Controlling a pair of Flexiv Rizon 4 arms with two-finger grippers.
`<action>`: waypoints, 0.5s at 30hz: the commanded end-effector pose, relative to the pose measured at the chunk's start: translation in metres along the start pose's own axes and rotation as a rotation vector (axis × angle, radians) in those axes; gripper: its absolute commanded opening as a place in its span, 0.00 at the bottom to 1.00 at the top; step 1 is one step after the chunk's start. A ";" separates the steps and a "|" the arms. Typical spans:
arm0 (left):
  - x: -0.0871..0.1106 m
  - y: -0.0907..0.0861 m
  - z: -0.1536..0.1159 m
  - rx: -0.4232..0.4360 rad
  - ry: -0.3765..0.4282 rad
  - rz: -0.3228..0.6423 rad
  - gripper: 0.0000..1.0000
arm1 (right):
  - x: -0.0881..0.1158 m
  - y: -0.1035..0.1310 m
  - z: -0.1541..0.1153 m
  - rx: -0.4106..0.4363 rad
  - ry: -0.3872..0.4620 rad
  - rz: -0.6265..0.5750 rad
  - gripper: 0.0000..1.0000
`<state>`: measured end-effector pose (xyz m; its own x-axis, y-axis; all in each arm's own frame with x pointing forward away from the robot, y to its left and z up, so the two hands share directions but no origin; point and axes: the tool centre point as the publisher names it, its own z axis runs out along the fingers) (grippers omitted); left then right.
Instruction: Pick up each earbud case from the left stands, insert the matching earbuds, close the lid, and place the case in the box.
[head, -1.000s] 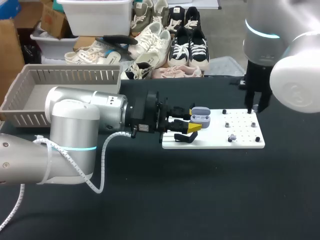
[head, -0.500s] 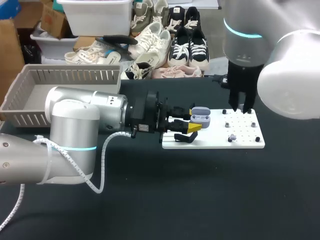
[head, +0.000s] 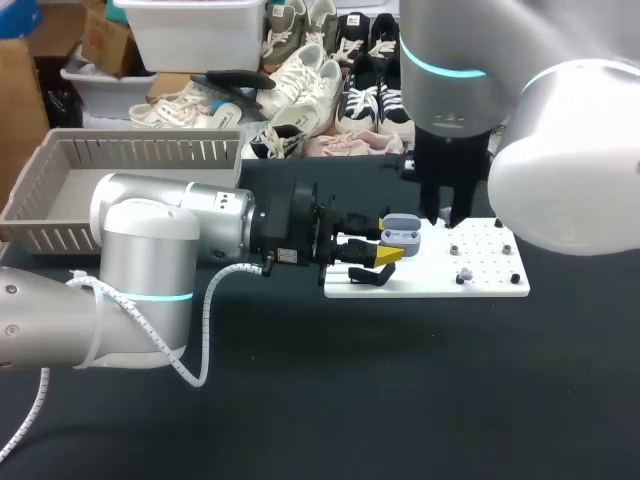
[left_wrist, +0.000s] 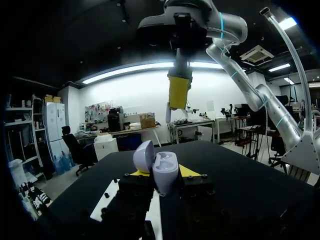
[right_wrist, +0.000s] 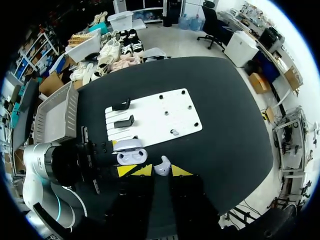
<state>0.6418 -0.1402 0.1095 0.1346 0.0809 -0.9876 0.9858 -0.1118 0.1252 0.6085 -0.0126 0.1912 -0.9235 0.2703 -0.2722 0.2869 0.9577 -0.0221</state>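
Note:
A grey earbud case with its lid up is held off the left end of the white board, my left gripper shut on it from both sides. In the left wrist view the case stands between the yellow tips, showing its empty wells, with my right gripper hanging higher up beyond it. In the right wrist view my right gripper is shut on a small white earbud, just beside the open case below. A second earbud sits on the board.
Two black stands remain on the board's left part, and small black pegs dot its right part. A grey slatted basket stands at the table's far left. My left arm lies across the table's left half.
My right arm has moved left from the board's right end to a spot over the board just right of the open case. The left arm and the case have stayed still.

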 end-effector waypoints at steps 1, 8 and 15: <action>0.000 -0.001 0.000 -0.004 -0.002 0.002 0.00 | -0.001 0.015 0.003 0.021 0.011 -0.005 0.00; 0.000 -0.001 0.000 -0.004 -0.002 0.002 0.00 | 0.004 0.031 0.000 0.049 0.042 -0.003 0.00; 0.000 -0.001 0.000 -0.004 -0.002 0.002 0.00 | 0.010 0.040 0.004 0.058 0.056 0.037 0.00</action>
<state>0.6418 -0.1403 0.1095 0.1346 0.0808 -0.9876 0.9858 -0.1118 0.1252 0.6096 0.0229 0.1851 -0.9276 0.3051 -0.2155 0.3224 0.9453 -0.0492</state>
